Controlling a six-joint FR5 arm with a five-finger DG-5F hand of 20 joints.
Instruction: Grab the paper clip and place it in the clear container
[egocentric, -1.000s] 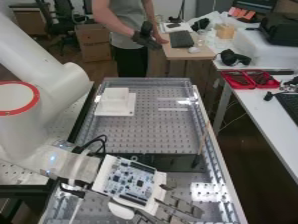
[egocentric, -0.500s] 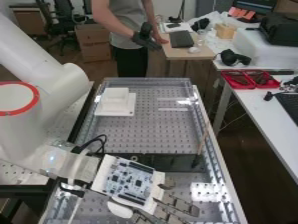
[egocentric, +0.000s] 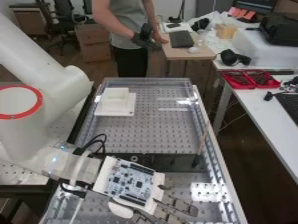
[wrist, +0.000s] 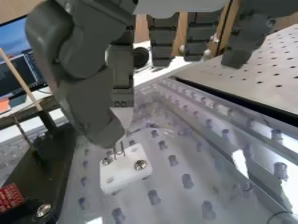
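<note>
The hand (egocentric: 174, 206) is low in the high view, below the circuit board on the wrist, its fingers spread and fairly straight. In the wrist view the hand (wrist: 86, 90) has its thumb reaching down over a small white block (wrist: 123, 175) with two screws. Thin metal wire that looks like the paper clip (wrist: 118, 150) stands upright at the block's upper edge, just under the thumb tip; whether they touch I cannot tell. The other fingers hang apart, clear of the block. I cannot pick out a clear container for certain.
A perforated bench plate (egocentric: 153, 132) lies under a clear sheet. A white stepped block (egocentric: 115, 102) sits toward its far end. Beside the small block is a black device with a red part (wrist: 10, 197). A thin stick (egocentric: 203, 142) leans at the right edge.
The arm's red-ringed joint has lowered slightly. The hand has barely moved in the high view since the earliest frame, its fingers still spread.
</note>
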